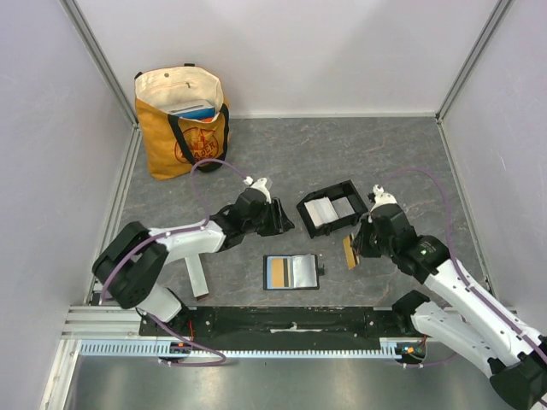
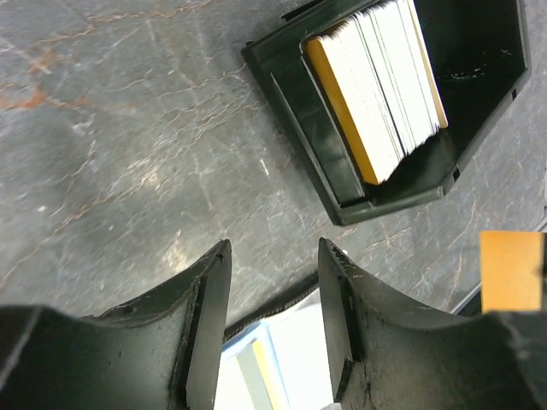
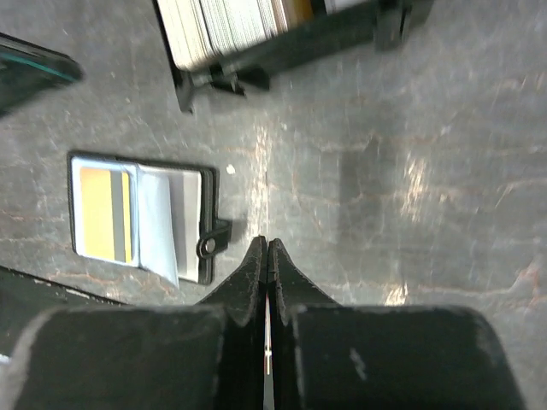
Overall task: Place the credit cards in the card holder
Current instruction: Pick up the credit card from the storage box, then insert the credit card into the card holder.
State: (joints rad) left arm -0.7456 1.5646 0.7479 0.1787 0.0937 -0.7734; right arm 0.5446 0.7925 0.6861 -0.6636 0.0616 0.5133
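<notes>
Right wrist view: right gripper [image 3: 267, 243] is clamping fully closed on an orange card [image 3: 267, 350], with only the thin edge showing between the jaws. Top view shows the same grip, right gripper [image 1: 352, 248] holding the orange card [image 1: 349, 253] upright on edge, well above the table [image 1: 282, 154]. The card is sitting just near of the card holder [image 1: 333, 207] and right of the wallet [image 1: 291, 272].

Left gripper [image 2: 273, 256] is standing about half open, gripping nothing. It is hovering over bare table beyond the far edge of the wallet [image 2: 282, 359], with the card holder [image 2: 385, 111] near on its far-right, not touching.

A card stack [image 2: 376, 85] is leaning on edge in the holder's left compartment, an orange one at the outer left face. The wallet is lying open and flat, an orange-striped card in its left half and a pale flap in its right. A tote bag [image 1: 181, 120] is sitting in the far-left corner, well apart.
</notes>
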